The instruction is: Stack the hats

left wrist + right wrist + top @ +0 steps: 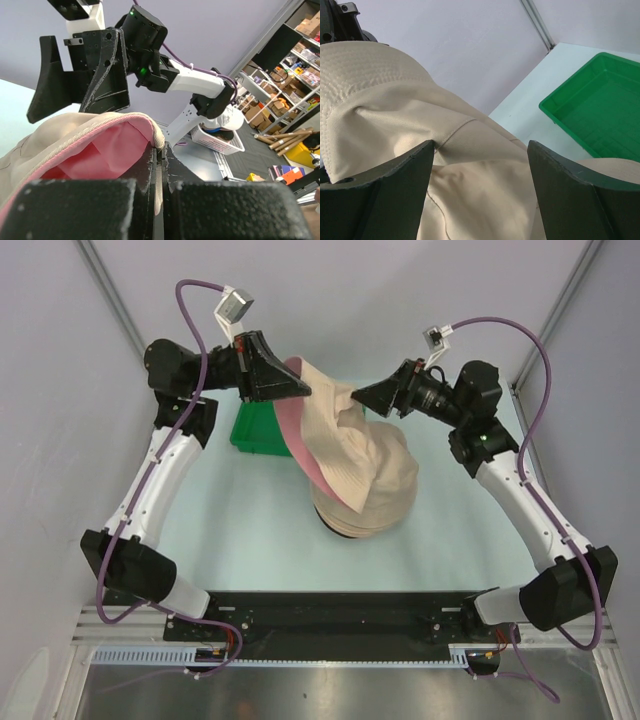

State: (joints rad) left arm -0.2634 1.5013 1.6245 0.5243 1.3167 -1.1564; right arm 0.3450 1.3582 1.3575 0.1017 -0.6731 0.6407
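Observation:
A beige hat (335, 425) with a pink inner side (107, 155) hangs tilted over a stack of beige hats (385, 495) at the table's middle, its lower part resting on the stack. My left gripper (303, 388) is shut on this hat's brim edge (159, 140), holding it up at the back left. My right gripper (358, 398) is open right behind the hat, with the crown fabric (470, 190) bulging between its spread fingers (415, 170). The left finger touches a fold in the cloth; the right finger is also up against the cloth.
A green plastic tray (255, 430) lies at the back left, partly under the raised hat, and also shows in the right wrist view (600, 110). A dark edge (335, 530) peeks out under the stack. Grey walls close in the sides and back.

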